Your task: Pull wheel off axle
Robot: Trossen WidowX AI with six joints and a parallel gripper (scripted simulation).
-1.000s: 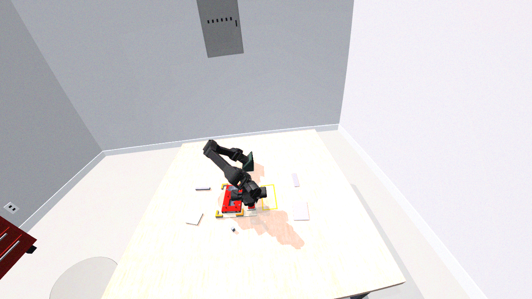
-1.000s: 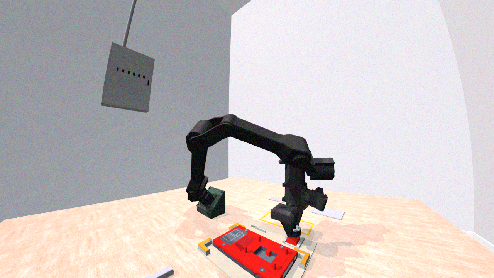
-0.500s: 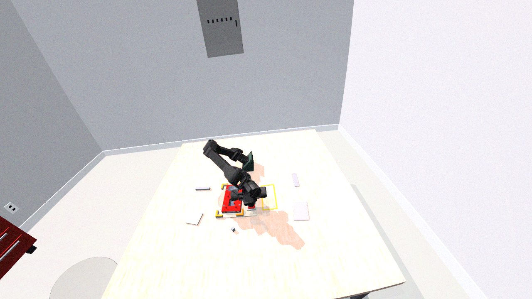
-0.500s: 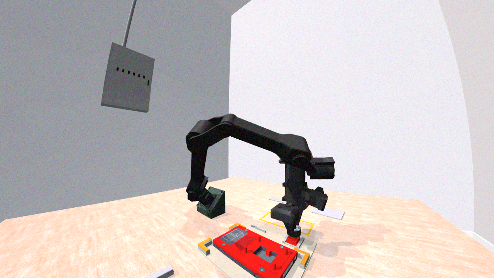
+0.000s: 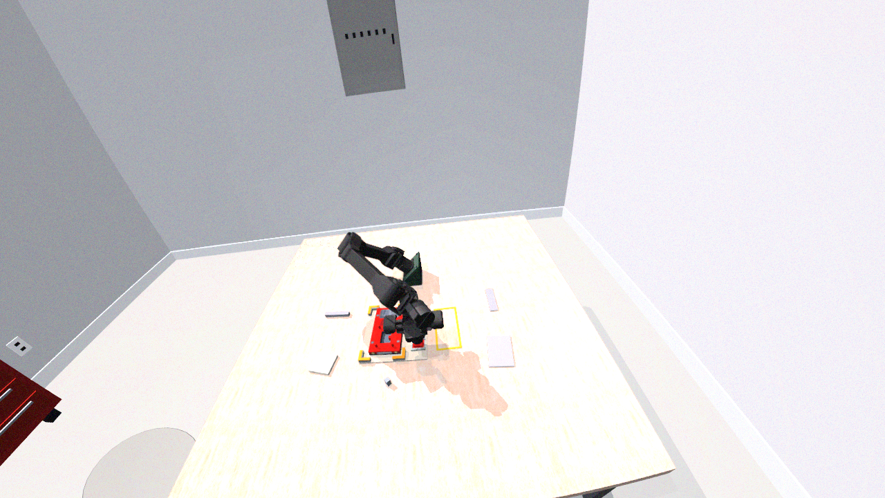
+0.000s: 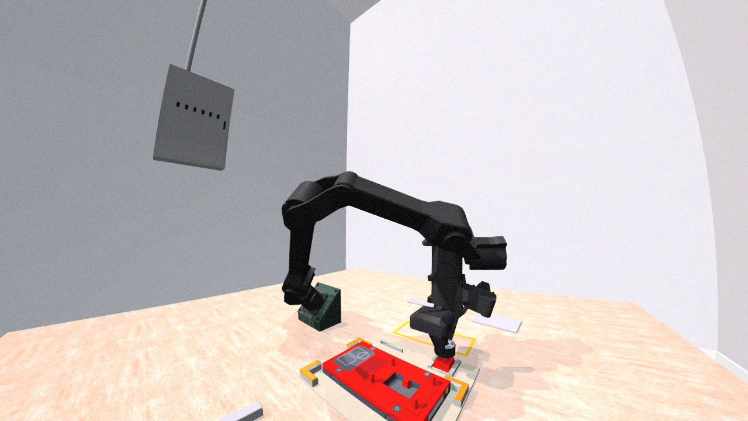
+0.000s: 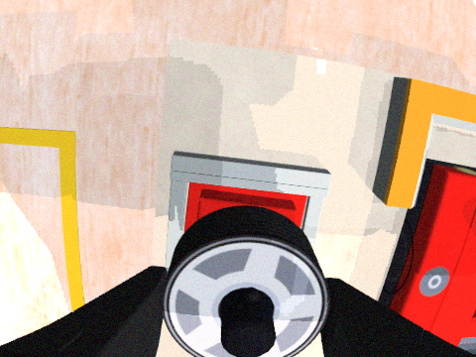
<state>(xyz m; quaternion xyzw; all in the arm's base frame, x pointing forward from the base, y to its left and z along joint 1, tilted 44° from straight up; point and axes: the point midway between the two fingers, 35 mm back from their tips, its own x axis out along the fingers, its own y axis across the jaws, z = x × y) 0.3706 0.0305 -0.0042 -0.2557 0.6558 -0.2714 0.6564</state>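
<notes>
The black-tyred wheel (image 6: 449,344) (image 7: 195,278) with silver spokes is level around the upright black axle (image 7: 248,317), whose top shows through the hub in the wrist view. The red base (image 5: 417,344) (image 6: 443,363) (image 7: 193,200) of the axle sits in a grey frame below. My gripper (image 6: 446,351) (image 7: 244,289) points down and is shut on the wheel, one finger on each side of the tyre. In the top view the arm hides most of the wheel. The marked area, a yellow outline (image 5: 458,328) (image 6: 471,347) (image 7: 68,218), lies beside the axle's base on the table.
A red chassis (image 5: 374,337) (image 6: 366,385) (image 7: 446,213) with upright pegs lies on the other side of the axle, between orange corner brackets (image 5: 399,354) (image 6: 310,372) (image 7: 404,149). A flat pale tile (image 5: 500,351) (image 6: 497,322) lies beyond the yellow outline.
</notes>
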